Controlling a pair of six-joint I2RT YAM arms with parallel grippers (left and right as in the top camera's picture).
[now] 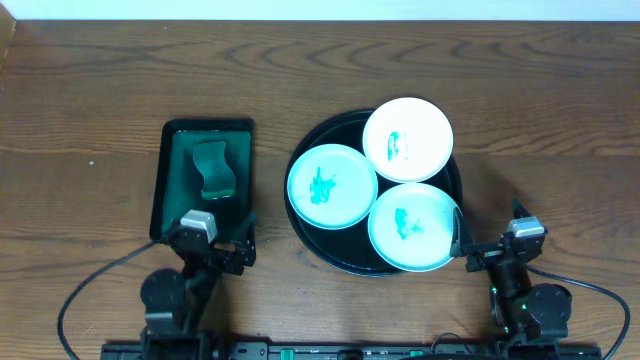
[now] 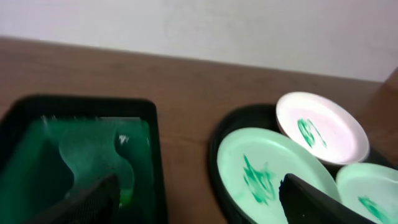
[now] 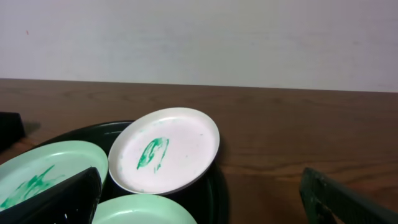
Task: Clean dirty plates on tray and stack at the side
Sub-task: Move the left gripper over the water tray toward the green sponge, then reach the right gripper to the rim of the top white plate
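The left gripper [image 1: 212,240] and the right gripper [image 1: 488,245] both gape wide and hold nothing.
To the left of the right gripper we find the black tray [image 1: 325,250] carrying all three plates, each smeared teal. The near mint plate [image 1: 412,226] sits just beside its left finger, the second mint plate [image 1: 332,186] lies further left, and the white plate [image 1: 407,138] is beyond, seemingly leaning on both mint rims. We judge that lifting a mint plate first could tip or slide the white one. A careless advance could also knock the near plate, which overhangs the tray's rim. The pad [image 1: 214,168] lies in the green tray [image 1: 172,200] just ahead of the left gripper. An unheld plate may skate across the glossy tray when wiped.
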